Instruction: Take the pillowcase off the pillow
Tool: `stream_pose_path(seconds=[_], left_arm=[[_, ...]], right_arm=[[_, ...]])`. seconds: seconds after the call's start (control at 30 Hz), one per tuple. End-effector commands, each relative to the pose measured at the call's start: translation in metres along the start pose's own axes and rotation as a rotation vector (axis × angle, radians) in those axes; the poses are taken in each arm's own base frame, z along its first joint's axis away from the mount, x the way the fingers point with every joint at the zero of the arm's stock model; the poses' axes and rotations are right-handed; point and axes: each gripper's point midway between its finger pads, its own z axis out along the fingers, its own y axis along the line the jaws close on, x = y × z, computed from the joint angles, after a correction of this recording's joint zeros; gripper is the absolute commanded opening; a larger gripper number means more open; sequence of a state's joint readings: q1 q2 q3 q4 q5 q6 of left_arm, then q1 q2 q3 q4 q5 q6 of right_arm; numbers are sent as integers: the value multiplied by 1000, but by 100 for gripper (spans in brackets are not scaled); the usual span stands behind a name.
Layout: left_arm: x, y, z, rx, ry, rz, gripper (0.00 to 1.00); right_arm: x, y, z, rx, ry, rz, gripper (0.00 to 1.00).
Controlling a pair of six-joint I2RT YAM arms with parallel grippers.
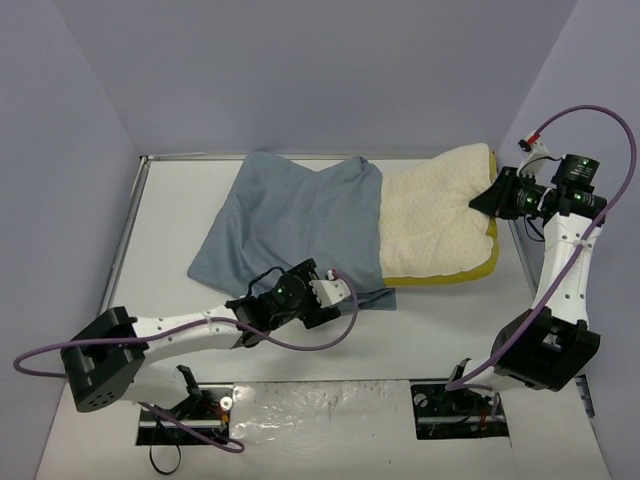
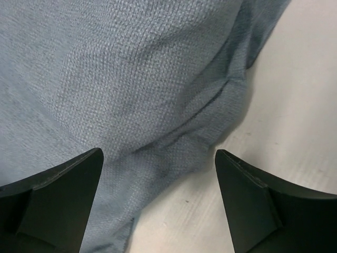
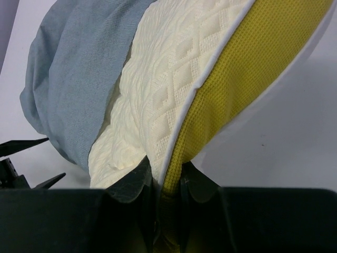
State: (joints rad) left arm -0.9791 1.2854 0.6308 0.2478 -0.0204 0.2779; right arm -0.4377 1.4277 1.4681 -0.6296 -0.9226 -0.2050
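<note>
The blue-grey pillowcase (image 1: 290, 222) lies wrinkled on the table and covers the left part of the pillow. The cream quilted pillow (image 1: 435, 225) sticks out of it to the right, its yellow side edge (image 1: 470, 272) showing. My right gripper (image 1: 490, 200) is shut on the pillow's right end; in the right wrist view its jaws pinch the cream and yellow edge (image 3: 167, 179). My left gripper (image 1: 345, 293) is open just above the pillowcase's near right corner (image 2: 174, 132), its fingers (image 2: 63, 195) spread either side of the cloth edge and holding nothing.
The white table (image 1: 170, 240) has a raised metal rim (image 1: 125, 240) along its left and far sides. Purple-grey walls stand close behind and at both sides. Cables loop round both arms, and the arm bases sit at the near edge.
</note>
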Motion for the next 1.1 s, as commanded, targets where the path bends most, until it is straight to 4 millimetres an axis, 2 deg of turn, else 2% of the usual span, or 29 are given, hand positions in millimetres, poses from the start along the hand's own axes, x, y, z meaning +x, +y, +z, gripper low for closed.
stream_pose_path(seconds=[0.0,0.07,0.13,0.2,0.23,0.3,0.47,0.5,0.53,0.67,0.7,0.73,0.77,0.8,0.9,0.93,1.07], left_arm=[[-25,34,11,-202,-8,130,87],[-24,38,20,-244,11,148,83],[-11,41,30,-281,63,167,76],[-7,43,34,-297,95,175,42],[-7,45,33,-309,99,170,16],[-7,49,28,-330,101,159,4],[-2,63,4,-399,133,149,2],[-3,69,-5,-424,131,141,2],[4,76,-13,-467,157,136,2],[22,113,-55,-586,218,52,2],[33,126,-65,-623,237,14,2],[37,132,-75,-659,243,-4,2],[29,141,-87,-706,200,-32,2],[30,144,-93,-729,200,-40,2],[31,165,-113,-803,193,-118,2],[30,174,-119,-825,183,-142,2],[21,177,-118,-786,144,-189,2]], right_arm=[[-27,12,-7,-32,-77,-36,0],[-27,14,-8,-38,-80,-36,0],[-28,16,-10,-39,-83,-36,0],[-30,18,-12,-32,-89,-46,0],[-30,17,-14,-27,-92,-51,0],[-32,19,-16,-21,-100,-62,0],[-42,19,-21,-18,-121,-60,0],[-48,20,-25,-16,-136,-68,0],[-52,20,-28,-15,-146,-68,0],[-71,1,-50,34,-210,-35,0],[-78,-3,-56,42,-230,-35,0],[-80,-13,-65,68,-248,-21,0],[-82,-17,-69,80,-258,-11,0],[-84,-22,-72,90,-265,-8,0],[-79,-31,-71,107,-258,0,0],[-71,-33,-67,100,-241,12,0],[-50,-27,-44,88,-175,-20,0]])
